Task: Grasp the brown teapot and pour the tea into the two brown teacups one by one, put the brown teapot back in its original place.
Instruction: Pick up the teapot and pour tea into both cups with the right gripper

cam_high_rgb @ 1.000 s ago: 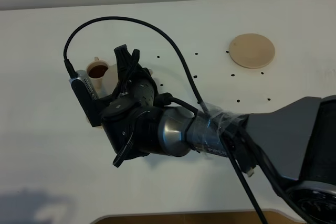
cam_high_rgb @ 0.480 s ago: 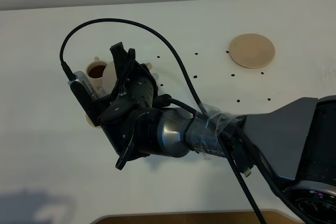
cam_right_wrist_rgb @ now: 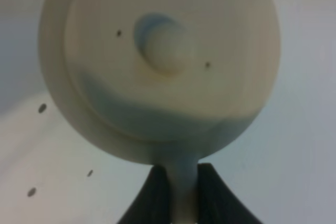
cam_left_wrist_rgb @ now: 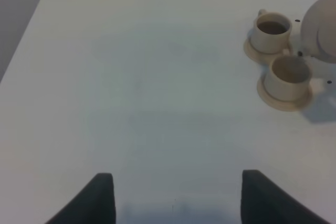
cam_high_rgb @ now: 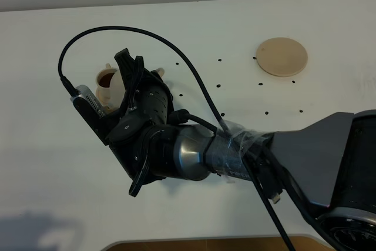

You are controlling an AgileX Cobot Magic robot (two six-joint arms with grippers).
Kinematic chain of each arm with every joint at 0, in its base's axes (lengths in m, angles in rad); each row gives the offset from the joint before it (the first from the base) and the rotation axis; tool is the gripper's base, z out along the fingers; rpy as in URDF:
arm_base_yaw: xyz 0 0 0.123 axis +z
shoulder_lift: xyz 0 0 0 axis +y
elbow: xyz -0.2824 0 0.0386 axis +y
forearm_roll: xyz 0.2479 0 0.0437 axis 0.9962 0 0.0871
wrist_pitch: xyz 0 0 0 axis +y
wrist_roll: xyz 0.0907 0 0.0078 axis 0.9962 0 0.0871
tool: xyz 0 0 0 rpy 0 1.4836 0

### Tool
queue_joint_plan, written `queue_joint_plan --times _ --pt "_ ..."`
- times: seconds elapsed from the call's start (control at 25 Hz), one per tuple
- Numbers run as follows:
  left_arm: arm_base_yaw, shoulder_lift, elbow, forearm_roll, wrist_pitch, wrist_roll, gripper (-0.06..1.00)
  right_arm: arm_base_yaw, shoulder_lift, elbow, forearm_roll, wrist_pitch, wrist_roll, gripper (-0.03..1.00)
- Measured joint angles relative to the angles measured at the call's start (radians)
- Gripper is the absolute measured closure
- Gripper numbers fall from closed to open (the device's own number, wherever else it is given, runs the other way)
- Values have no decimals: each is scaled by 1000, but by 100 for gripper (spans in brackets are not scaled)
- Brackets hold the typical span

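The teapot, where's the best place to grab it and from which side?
By its loop handle, from the side opposite the spout. The right fingers are already shut on the teapot handle there; the round body is too wide and smooth to pinch.

Teapot (cam_right_wrist_rgb: 157, 66): filling the blurred right wrist view; the spout is not showing there, and the handle is running out past the picture's edge between the dark fingers (cam_right_wrist_rgb: 149, 198).
Teapot, high view: lying almost wholly behind the right arm (cam_high_rgb: 176, 151); only a pale sliver is showing beside the filled cup (cam_high_rgb: 107, 82).
Teapot, left wrist view: being cut off by the picture's edge beside the filled cup.
Second cup (cam_left_wrist_rgb: 286, 78): sitting hidden under the right arm in the high view.
Left gripper (cam_left_wrist_rgb: 176, 203): only two dark fingertips are showing at the picture's edge.
Second cup contents: none showing, it looks empty.
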Motion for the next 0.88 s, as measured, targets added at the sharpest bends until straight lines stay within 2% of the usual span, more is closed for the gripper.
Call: queue_joint_plan --times 0.24,0.88 --pt "0 0 0 0 0 0 39 5 1 0 -58 10 0 85" --pt "0 0 0 0 0 0 39 8 36 -1 -124 13 -22 85"
